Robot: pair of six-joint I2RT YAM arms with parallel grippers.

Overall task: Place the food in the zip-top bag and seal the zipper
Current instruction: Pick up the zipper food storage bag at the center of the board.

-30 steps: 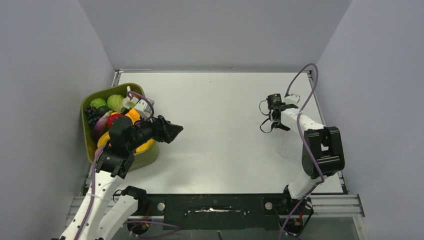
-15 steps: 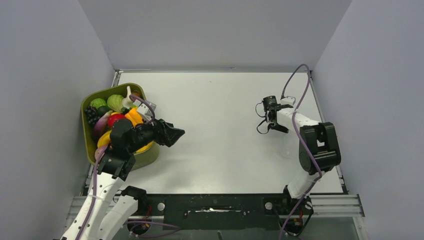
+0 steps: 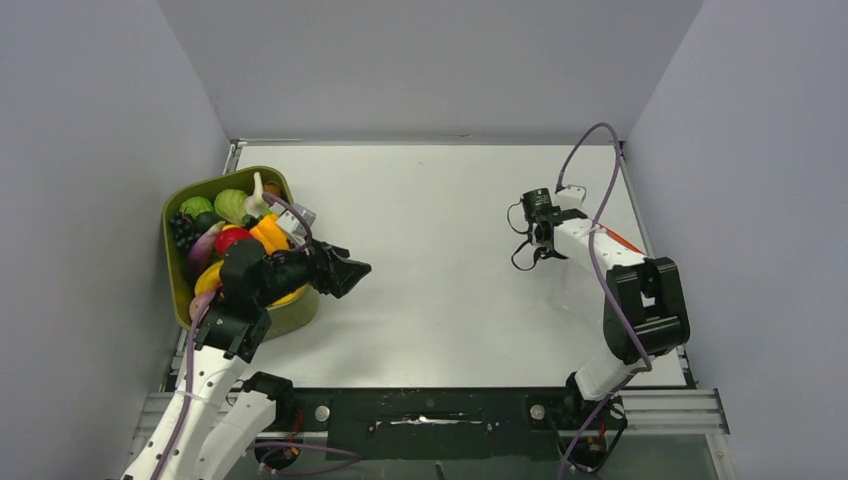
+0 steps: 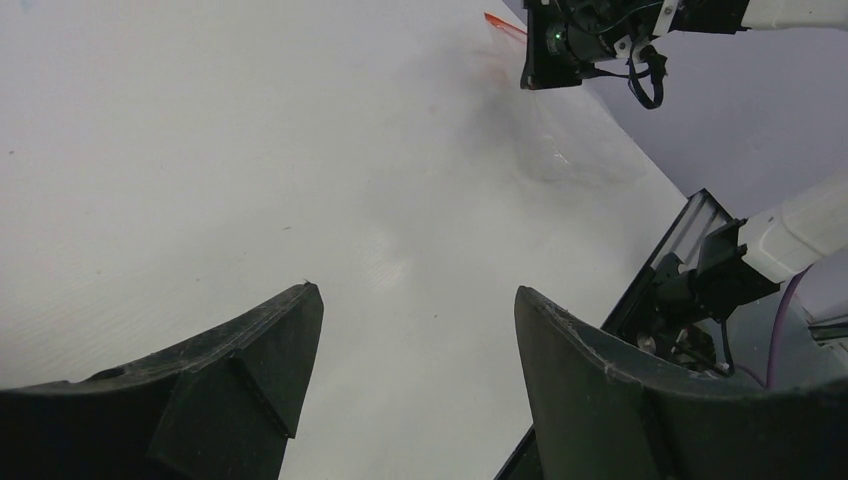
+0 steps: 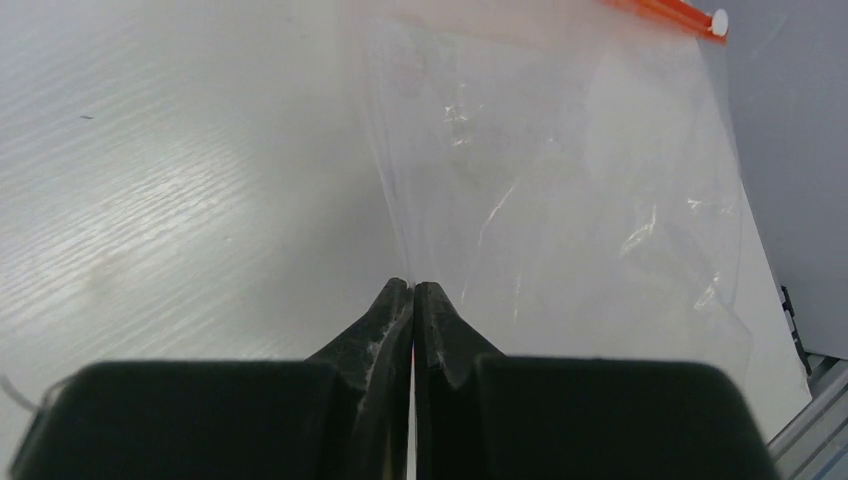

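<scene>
The food (image 3: 232, 228) is a heap of glossy toy fruits and vegetables in an olive-green tray (image 3: 172, 262) at the left. My left gripper (image 3: 356, 272) hangs just right of the tray, open and empty; the left wrist view (image 4: 415, 300) shows bare table between its fingers. The clear zip-top bag (image 5: 570, 180) lies flat at the right, its red zipper (image 5: 665, 14) along the far edge. My right gripper (image 5: 412, 288) is shut on the bag's near edge. In the top view the bag (image 3: 590, 275) is faint beside the right gripper (image 3: 545, 248), with the zipper (image 3: 625, 240) showing beside the arm.
Grey walls close in the table on three sides. The right table edge and a metal rail (image 5: 820, 400) run close past the bag. The right arm's cable (image 3: 590, 150) loops above the back right corner. The left wrist view shows the bag (image 4: 545, 135) far ahead.
My right gripper has shifted a little left, drawing the bag with it, and the red zipper now shows beside the arm. My left gripper has crept slightly toward the near side.
</scene>
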